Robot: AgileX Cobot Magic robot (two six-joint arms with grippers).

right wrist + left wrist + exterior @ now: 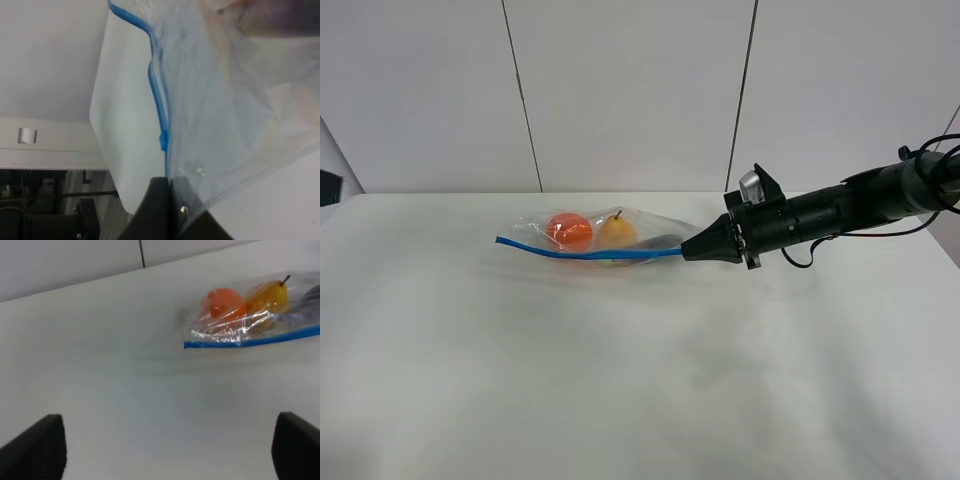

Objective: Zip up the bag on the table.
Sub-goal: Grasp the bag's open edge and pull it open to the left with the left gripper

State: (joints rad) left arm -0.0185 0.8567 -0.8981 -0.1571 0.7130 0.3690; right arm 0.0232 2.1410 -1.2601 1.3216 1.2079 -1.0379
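The clear plastic bag (605, 235) lies on the white table (620, 380) toward the back middle, its blue strip (590, 254) along the front edge. An orange ball (568, 230), a yellow pear (616, 232) and a dark item (657, 241) show through it. My right gripper (688, 253) is shut on the right end of the blue strip; the right wrist view shows the fingers (159, 210) closed on the strip (159, 95). My left gripper (165, 450) is open and empty over bare table, with the bag (250, 315) ahead of it and apart. The left arm is outside the exterior view.
A white panelled wall (620, 90) stands behind the table's far edge. The right wrist view shows the table's rounded corner (102, 145) with dark equipment (45, 215) beyond it. A dark object (328, 187) sits at the far left edge.
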